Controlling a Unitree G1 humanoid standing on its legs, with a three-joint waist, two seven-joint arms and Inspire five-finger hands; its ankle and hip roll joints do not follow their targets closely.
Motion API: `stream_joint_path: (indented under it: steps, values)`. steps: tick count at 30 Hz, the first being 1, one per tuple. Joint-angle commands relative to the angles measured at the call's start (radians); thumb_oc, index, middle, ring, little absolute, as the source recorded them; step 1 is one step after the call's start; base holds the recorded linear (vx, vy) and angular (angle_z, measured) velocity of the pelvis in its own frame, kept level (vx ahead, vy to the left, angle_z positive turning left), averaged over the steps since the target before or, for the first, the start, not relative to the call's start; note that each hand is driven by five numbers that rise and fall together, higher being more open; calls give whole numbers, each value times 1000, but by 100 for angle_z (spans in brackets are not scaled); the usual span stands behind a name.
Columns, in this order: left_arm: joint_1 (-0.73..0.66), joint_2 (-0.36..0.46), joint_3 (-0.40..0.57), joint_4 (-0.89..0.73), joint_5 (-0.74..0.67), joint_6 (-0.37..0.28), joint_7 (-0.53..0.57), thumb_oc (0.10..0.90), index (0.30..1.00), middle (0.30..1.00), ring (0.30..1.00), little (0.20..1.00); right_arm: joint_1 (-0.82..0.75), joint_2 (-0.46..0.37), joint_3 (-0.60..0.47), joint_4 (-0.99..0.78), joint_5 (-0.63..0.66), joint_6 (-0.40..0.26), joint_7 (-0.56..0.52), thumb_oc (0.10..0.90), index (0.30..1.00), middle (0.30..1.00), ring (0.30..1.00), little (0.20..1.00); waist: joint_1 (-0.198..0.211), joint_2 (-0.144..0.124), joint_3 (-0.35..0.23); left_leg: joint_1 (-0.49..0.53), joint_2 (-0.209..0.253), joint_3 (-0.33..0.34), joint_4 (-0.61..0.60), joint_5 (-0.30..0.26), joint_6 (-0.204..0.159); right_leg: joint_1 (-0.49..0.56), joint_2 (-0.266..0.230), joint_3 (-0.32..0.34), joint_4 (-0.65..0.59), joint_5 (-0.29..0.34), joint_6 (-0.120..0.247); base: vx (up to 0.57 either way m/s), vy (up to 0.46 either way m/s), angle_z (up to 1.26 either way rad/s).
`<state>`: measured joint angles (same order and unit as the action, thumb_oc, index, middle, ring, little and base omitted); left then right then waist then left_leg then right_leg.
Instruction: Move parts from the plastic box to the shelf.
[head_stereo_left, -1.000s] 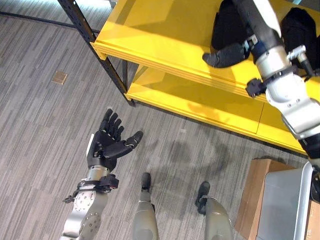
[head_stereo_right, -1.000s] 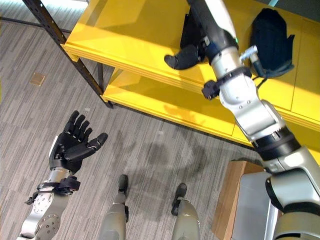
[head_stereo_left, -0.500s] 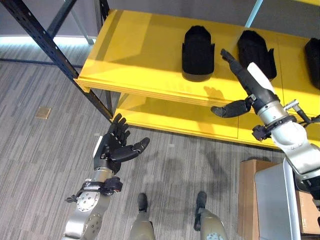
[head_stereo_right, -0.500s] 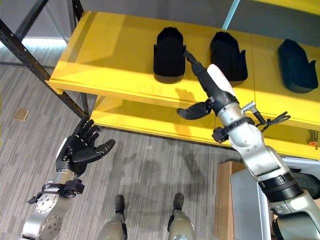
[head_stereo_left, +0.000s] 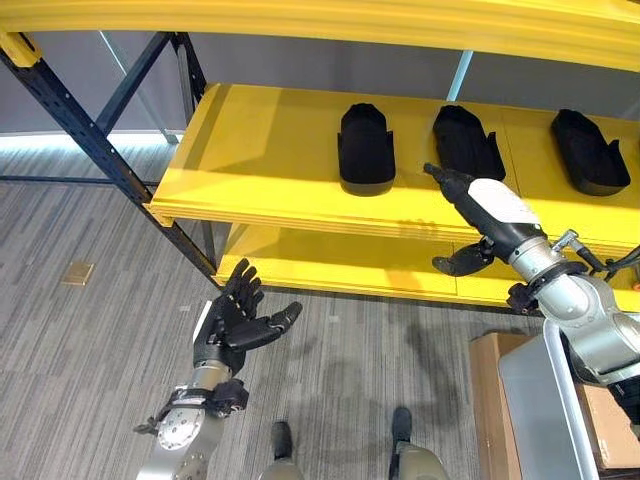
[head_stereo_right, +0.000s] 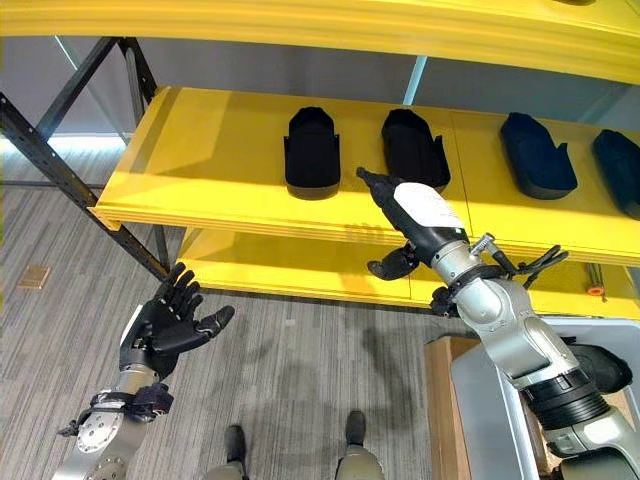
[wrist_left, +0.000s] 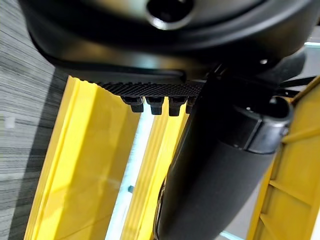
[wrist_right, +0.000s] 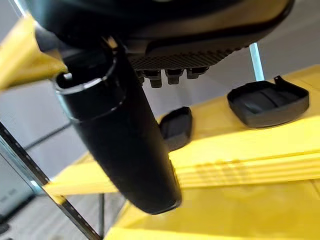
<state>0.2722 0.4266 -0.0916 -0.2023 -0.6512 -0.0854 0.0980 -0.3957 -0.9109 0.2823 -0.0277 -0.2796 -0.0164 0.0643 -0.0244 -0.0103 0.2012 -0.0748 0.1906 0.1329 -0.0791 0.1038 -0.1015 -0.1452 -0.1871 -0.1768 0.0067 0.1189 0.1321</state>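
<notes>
Off the shelf (head_stereo_left: 270, 170) now, the right hand (head_stereo_left: 478, 205) has drawn back, fingers straight, holding nothing

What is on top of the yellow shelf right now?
On the yellow shelf, four black parts lie in a row. The open right hand hovers before it, covering part of the second part. The left hand is open, empty.

The yellow shelf (head_stereo_right: 210, 160) on its dark steel frame (head_stereo_left: 95, 150) carried black parts (head_stereo_right: 311, 150) — four in a row, apart, resting directly on the board — above grey floor (head_stereo_left: 80, 380).
</notes>
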Motion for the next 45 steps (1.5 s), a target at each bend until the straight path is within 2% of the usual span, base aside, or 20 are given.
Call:
stream_joint_path:
  steps: [1,10,13,21,45]
  values:
    - [-37,38,25,-66,36,-81,-21,900,1000,1000,1000,1000,-151,17,26,16,-75,-25,-64,900,1000,1000,1000,1000,22,-24,-82,119,24,35,-8,-116,-15,-21,-35,-4,31,-1,61,-26,-9,5]
    - [-42,54,15,-72,24,-93,-23,900,1000,1000,1000,1000,-267,87,104,188,-144,9,-98,900,1000,1000,1000,1000,42,-6,-47,90,19,18,-8,-102,-13,-43,-44,-17,43,0,57,-41,-9,5]
    - [-48,56,10,-70,18,-99,-17,900,1000,1000,1000,1000,-319,134,131,267,-147,21,-120,900,1000,1000,1000,1000,52,1,-29,77,18,11,-8,-97,-11,-58,-47,-19,52,2,56,-43,-9,0]
    - [-61,65,6,-76,0,-117,-7,900,1000,1000,1000,1000,-409,188,159,404,-147,44,-166,900,1000,1000,1000,1000,71,19,10,44,14,-3,-8,-82,-9,-90,-56,-26,77,1,52,-33,-6,4]
    - [-78,81,8,-93,-35,-152,17,900,1000,1000,1000,1000,-639,168,248,634,-176,75,-244,900,1000,1000,1000,1000,109,58,68,-32,18,-30,-8,-51,-10,-193,-52,-39,159,-22,40,-5,-5,2]
